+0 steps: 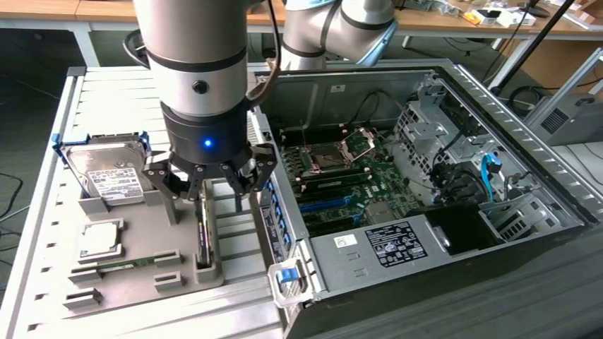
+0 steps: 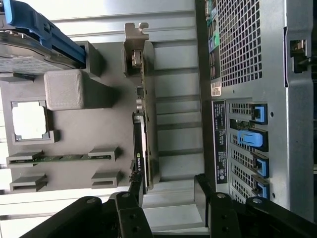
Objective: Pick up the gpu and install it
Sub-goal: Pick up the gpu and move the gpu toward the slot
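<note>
Wide open and empty, the gripper (image 1: 207, 185) hangs directly over the gpu (image 1: 203, 233) — set on edge in its grey holder (image 1: 141, 229), long axis running near-to-far.

The gpu (image 2: 142, 148) is a dark matt circuit card with a dull silver-grey metal bracket (image 2: 136, 39). Its holder (image 2: 104, 129) looks like matt grey plastic, faintly grainy. The computer case (image 2: 247, 44) is bare perforated sheet metal with glossy blue plastic clips (image 2: 250, 136). The gripper (image 2: 168, 183) is satin black
</note>
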Robot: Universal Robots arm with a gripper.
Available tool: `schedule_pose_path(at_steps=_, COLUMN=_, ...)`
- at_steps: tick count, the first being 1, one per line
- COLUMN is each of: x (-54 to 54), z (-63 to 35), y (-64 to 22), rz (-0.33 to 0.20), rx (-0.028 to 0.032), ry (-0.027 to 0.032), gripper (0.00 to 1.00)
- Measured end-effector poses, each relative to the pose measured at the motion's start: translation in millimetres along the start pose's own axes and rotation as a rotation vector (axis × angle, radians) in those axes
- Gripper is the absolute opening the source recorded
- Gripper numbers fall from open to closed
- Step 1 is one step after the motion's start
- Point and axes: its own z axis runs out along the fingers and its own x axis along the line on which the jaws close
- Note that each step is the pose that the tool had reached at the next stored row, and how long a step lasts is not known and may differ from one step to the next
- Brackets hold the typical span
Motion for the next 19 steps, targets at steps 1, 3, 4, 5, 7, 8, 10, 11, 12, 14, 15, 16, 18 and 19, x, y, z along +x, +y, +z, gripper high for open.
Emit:
schedule_pose_path(at_steps=1, x=-0.5, z=0.1, y=0.0, rz=0.000, rx=0.0011, ry=0.0000, gripper=0.54)
schedule_pose_path(at_steps=3, x=-1.5, z=0.4, y=0.1, rz=0.000, rx=0.0033, ry=-0.0002, gripper=0.54)
schedule_pose_path(at_steps=4, x=-1.9, z=0.5, y=0.2, rz=0.000, rx=0.0040, ry=-0.0003, gripper=0.54)
schedule_pose_path(at_steps=5, x=-2.2, z=0.6, y=0.2, rz=0.000, rx=0.0046, ry=-0.0003, gripper=0.54)
schedule_pose_path(at_steps=7, x=-3.2, z=1.0, y=0.3, rz=0.000, rx=0.0070, ry=-0.0006, gripper=0.54)
schedule_pose_path(at_steps=8, x=-3.7, z=1.2, y=0.4, rz=0.000, rx=0.0086, ry=-0.0007, gripper=0.54)
schedule_pose_path(at_steps=10, x=-4.3, z=1.4, y=0.4, rz=0.000, rx=0.0102, ry=-0.0008, gripper=0.54)
schedule_pose_path(at_steps=11, x=-4.8, z=1.6, y=0.5, rz=0.000, rx=0.0118, ry=-0.0008, gripper=0.54)
schedule_pose_path(at_steps=12, x=-5.2, z=1.8, y=0.6, rz=0.000, rx=0.0128, ry=-0.0010, gripper=0.54)
schedule_pose_path(at_steps=14, x=-5.8, z=2.0, y=0.6, rz=0.000, rx=0.0146, ry=-0.0011, gripper=0.54)
schedule_pose_path(at_steps=15, x=-6.0, z=2.1, y=0.6, rz=0.000, rx=0.0153, ry=-0.0011, gripper=0.54)
schedule_pose_path(at_steps=16, x=-6.4, z=2.2, y=0.7, rz=0.000, rx=0.0164, ry=-0.0012, gripper=0.54)
schedule_pose_path(at_steps=18, x=-7.4, z=2.7, y=0.8, rz=-0.001, rx=0.0192, ry=-0.0014, gripper=0.54)
schedule_pose_path(at_steps=19, x=-7.6, z=2.7, y=0.8, rz=-0.001, rx=0.0199, ry=-0.0015, gripper=0.54)
